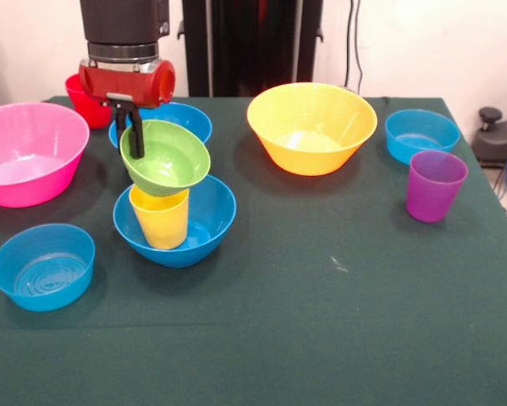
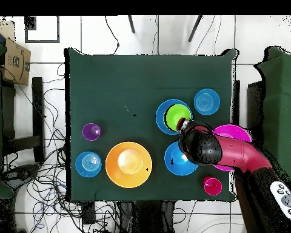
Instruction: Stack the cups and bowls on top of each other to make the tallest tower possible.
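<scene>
My gripper (image 1: 130, 131) is shut on the rim of the lime green bowl (image 1: 170, 157), one finger inside it and one outside. The green bowl is tilted and sits on or just above the yellow cup (image 1: 160, 220), which stands upright in a deep blue bowl (image 1: 204, 227). In the overhead view the gripper (image 2: 183, 125) is at the edge of the green bowl (image 2: 177, 115) over that blue bowl (image 2: 162, 118). A second deep blue bowl (image 1: 185, 118) lies behind. The purple cup (image 1: 435, 184) stands at the right. The red cup (image 1: 84, 103) is behind the arm.
The pink bowl (image 1: 29, 152) is at the left and the yellow-orange bowl (image 1: 311, 127) at the back middle. One light-blue bowl (image 1: 43, 266) lies front left, another (image 1: 421, 134) back right. A dark green cloth covers the table (image 1: 321, 338).
</scene>
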Controlling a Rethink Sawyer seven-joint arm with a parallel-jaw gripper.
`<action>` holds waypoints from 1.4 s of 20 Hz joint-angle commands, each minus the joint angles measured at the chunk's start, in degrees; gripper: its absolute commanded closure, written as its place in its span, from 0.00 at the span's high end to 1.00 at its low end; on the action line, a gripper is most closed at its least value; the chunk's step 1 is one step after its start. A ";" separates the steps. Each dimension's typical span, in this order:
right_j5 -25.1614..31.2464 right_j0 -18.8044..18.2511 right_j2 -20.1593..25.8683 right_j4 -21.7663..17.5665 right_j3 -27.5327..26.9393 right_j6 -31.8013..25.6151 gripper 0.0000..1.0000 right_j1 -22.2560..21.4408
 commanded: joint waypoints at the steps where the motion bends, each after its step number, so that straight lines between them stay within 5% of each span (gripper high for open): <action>1: 1.49 1.56 3.58 -4.78 -4.31 -4.56 0.00 3.57; 28: -0.16 1.37 3.19 -5.75 -5.99 -4.60 0.00 6.40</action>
